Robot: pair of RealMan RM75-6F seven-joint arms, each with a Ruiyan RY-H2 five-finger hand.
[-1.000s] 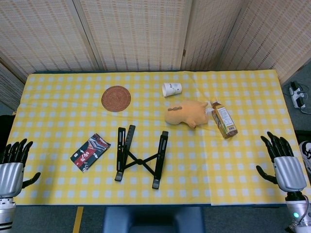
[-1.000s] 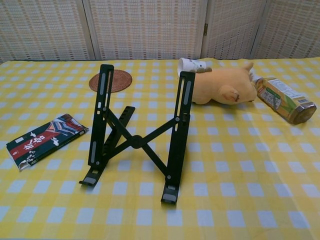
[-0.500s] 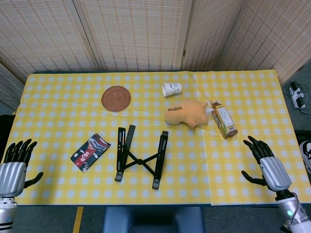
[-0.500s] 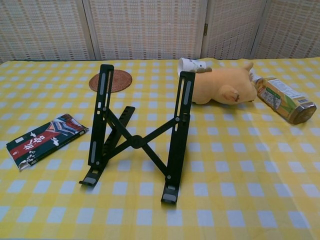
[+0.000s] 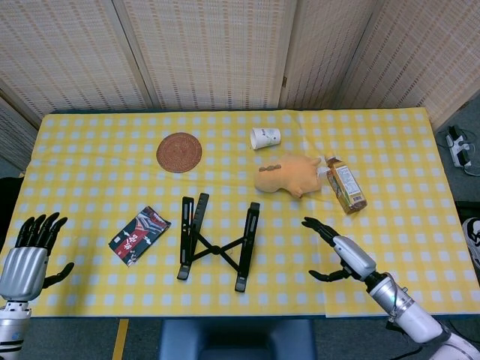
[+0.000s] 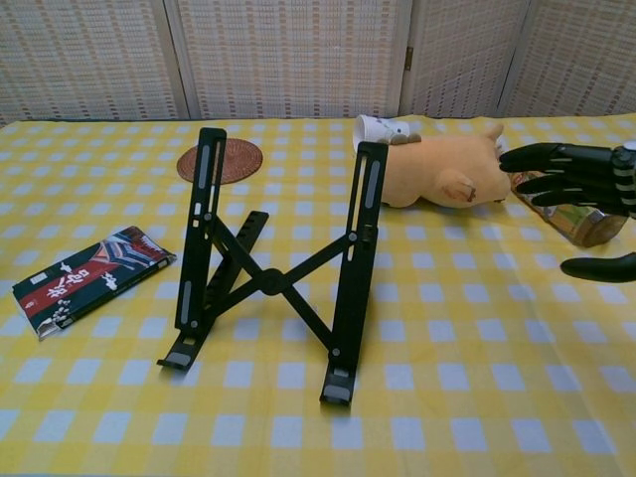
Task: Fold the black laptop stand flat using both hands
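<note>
Two upright rails joined by a crossing brace: the laptop stand (image 5: 216, 242) sits unfolded on the table (image 5: 90, 180), a little toward six o'clock from the middle, untouched. My right hand (image 5: 339, 253) hovers at its three o'clock, empty, fingers spread and thumb apart, pointing toward the right rail. My left hand (image 5: 28, 255) waits at nine o'clock, over the table's left end, also empty with fingers apart. To fold it well, I judge each hand should take one rail from outside and press inward evenly, so the brace collapses rather than the stand sliding. A dark packet (image 5: 139, 235) lies between my left hand and the stand; I should pass over it. The plush toy (image 5: 289, 176) and bottle (image 5: 346, 184) lie toward one o'clock, within my reach.
</note>
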